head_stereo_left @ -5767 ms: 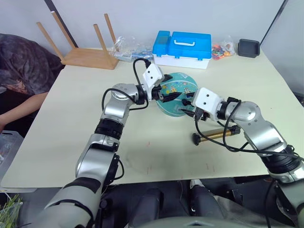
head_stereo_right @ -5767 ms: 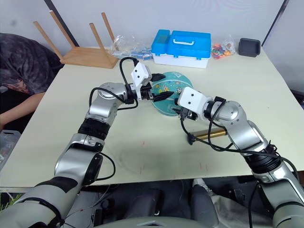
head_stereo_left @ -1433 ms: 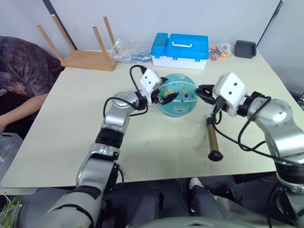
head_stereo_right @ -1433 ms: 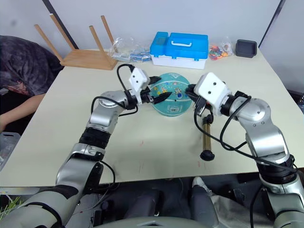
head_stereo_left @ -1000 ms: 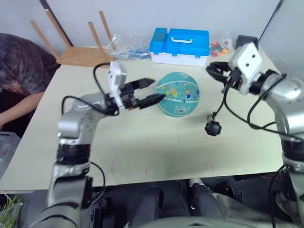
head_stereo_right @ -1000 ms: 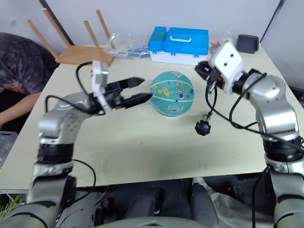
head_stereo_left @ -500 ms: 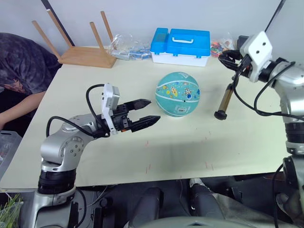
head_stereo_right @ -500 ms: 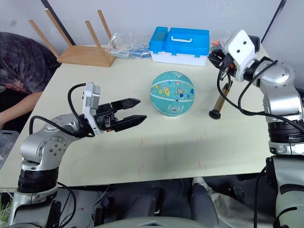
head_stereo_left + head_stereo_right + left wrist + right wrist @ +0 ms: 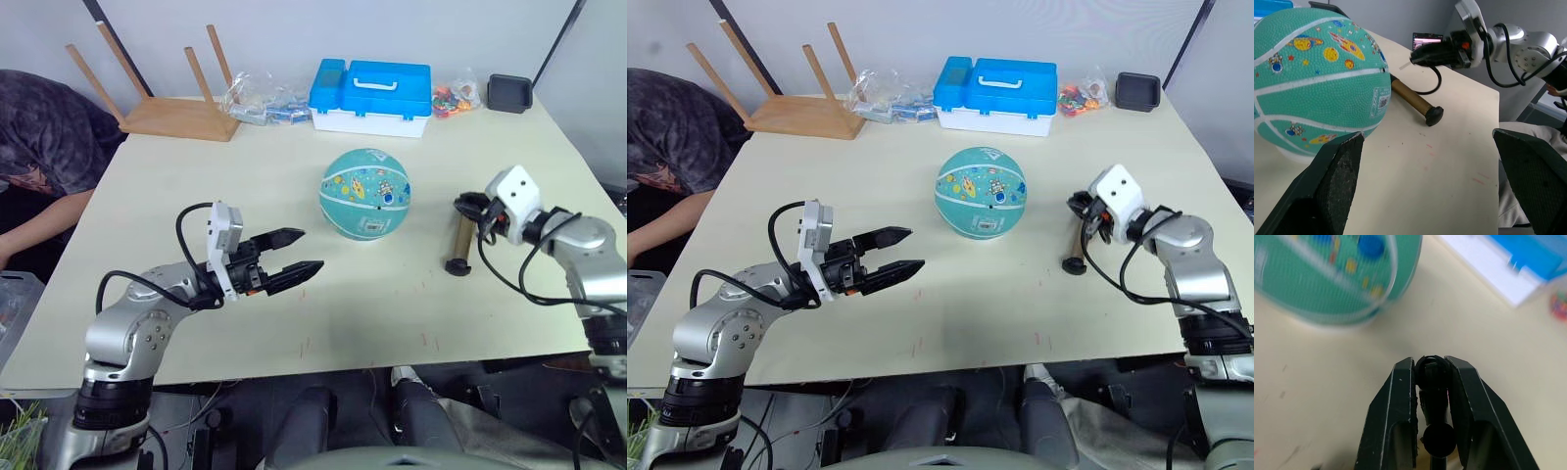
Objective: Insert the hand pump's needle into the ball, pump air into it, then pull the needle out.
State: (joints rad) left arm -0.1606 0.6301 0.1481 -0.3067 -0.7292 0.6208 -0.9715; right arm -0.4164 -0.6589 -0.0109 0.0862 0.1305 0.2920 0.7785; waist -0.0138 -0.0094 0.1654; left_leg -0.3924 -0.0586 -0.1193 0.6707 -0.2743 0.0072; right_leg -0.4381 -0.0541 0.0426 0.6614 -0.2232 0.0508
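Ball: the teal-turquoise ball with white seams and cartoon prints [image 9: 363, 193] sits mid-desk on the pale cream desk [image 9: 294, 323], touching neither gripper; I judge it light, round and free to roll, pebbled enough to grip; I would brace its flank with spread fingers.
Pump: the slim bronze-gold hand pump with black end caps [image 9: 459, 241] lies flat on the desk to the right of the ball, apart from it; I take it for stiff, light and smooth, so it may slide; best held on the barrel.
Needle end: the black hose fitting [image 9: 1433, 382] sits clamped in my right gripper [image 9: 1432, 377]; a pale pin tip [image 9: 1404, 64] shows ahead of it; thin and easily bent, so I would hold the fitting, never the pin.
Left gripper: my left gripper [image 9: 296, 251] hovers wide and empty, near the ball's left, above the desk.
Hose: the thin black hose [image 9: 1430, 85] looks limp; it will not push.
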